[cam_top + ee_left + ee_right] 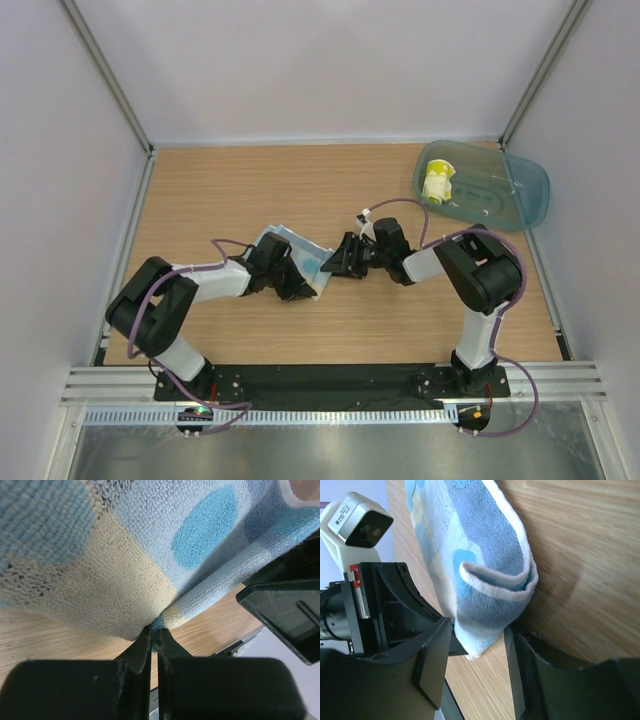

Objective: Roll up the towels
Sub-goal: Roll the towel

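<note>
Showing one blue towel (pixel 298 250), one yellow towel (pixel 437 182), one teal tray (pixel 522 196).

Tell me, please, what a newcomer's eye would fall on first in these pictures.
The light blue towel at the centre of the table draws the eye first: the left arm's jaws are shut on its edge, and the right arm's jaws stand open on either side of its folded end. Next comes the yellow towel, bundled up in the teal tray at the far right corner.
</note>
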`<state>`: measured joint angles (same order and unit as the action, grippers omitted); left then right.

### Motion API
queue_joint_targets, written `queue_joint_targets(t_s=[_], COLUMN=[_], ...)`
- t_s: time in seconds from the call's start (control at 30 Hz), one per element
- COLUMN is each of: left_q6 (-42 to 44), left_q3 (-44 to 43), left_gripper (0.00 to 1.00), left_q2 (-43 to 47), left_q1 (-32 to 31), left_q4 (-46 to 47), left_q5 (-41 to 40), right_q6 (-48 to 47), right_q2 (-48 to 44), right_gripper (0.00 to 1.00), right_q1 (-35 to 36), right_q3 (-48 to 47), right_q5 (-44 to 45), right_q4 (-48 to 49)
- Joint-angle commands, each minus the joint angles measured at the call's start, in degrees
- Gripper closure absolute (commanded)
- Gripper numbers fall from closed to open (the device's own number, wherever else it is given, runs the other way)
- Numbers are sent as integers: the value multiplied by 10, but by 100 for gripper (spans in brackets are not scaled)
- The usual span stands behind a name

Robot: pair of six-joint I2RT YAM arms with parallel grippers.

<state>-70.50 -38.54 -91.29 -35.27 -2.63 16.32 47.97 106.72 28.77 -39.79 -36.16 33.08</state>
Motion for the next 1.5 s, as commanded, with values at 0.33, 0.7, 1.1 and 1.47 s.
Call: queue_joint_targets(t_s=[0.33, 0.7, 1.1, 1.47], left_q6=[4, 90, 189, 307], left_q3=[27, -13, -198, -265], left_gripper=[100, 87, 67, 69], left_q2=[-19, -7, 28, -1], left_q1=[2, -10, -172, -296], left_q4=[17, -49, -338, -283], left_q5=[25, -4, -359, -439], right_q6=[31, 17, -43, -59], right_q2=[45, -12, -67, -62], right_gripper=[66, 85, 89, 91], right_q1=[12, 13, 31, 40], right_q3=[-2, -24, -133, -187], right_q5=[41, 64, 137, 149], right_q4=[57, -81, -375, -461])
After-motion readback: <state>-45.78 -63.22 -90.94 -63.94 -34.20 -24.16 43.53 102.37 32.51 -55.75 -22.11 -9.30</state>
